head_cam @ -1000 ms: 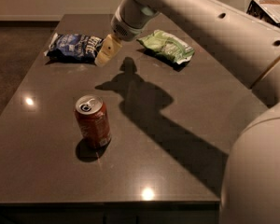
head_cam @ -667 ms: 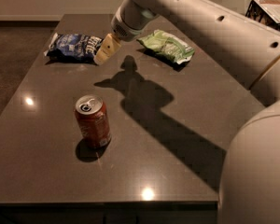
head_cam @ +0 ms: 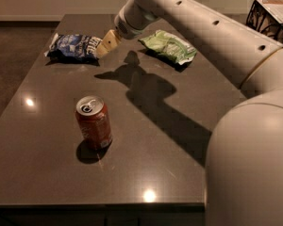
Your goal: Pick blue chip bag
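Observation:
The blue chip bag (head_cam: 75,47) lies flat at the far left of the dark table (head_cam: 146,164), crinkled, with white lettering. My gripper (head_cam: 106,44) hangs on the long white arm (head_cam: 198,27) just right of the bag, its tan fingers pointing down-left at the bag's right end. The fingers are close to the bag; I cannot tell if they touch it.
A light-green chip bag (head_cam: 169,46) lies at the far right of the gripper. A red soda can (head_cam: 94,122) stands upright nearer the front left. The arm's shadow crosses the middle of the table. A dark wire basket (head_cam: 271,15) stands at the top right.
The gripper has shifted slightly toward the back of the table. The bags and the can have not moved.

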Tool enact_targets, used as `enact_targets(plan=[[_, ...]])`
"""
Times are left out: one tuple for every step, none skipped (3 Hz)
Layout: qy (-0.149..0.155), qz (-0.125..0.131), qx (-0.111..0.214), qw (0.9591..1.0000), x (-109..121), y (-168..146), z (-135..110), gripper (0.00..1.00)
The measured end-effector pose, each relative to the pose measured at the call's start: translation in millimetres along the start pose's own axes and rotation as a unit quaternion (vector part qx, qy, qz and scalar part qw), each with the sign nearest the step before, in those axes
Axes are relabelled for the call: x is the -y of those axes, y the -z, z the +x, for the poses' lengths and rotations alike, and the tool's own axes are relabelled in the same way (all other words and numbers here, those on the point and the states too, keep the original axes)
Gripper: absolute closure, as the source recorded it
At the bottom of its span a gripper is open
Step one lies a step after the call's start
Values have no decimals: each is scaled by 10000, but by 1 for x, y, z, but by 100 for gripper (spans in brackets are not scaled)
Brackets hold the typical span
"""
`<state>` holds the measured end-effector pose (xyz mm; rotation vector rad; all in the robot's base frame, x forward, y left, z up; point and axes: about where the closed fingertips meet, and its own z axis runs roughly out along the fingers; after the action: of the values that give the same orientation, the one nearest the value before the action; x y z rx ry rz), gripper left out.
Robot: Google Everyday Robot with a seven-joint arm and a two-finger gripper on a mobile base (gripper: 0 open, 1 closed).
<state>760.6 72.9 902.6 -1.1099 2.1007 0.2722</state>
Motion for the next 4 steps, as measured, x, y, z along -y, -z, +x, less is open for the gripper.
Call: enact_targets(plan=[[-120,-43,7,9999,9,-19,-5,0],[-220,-169,-56,9996,8,-39,-4,0],[-283,-359,-137,9989,2,-61,-2,0],[-274,-557,-153,9980,-8,-78,-8,0]])
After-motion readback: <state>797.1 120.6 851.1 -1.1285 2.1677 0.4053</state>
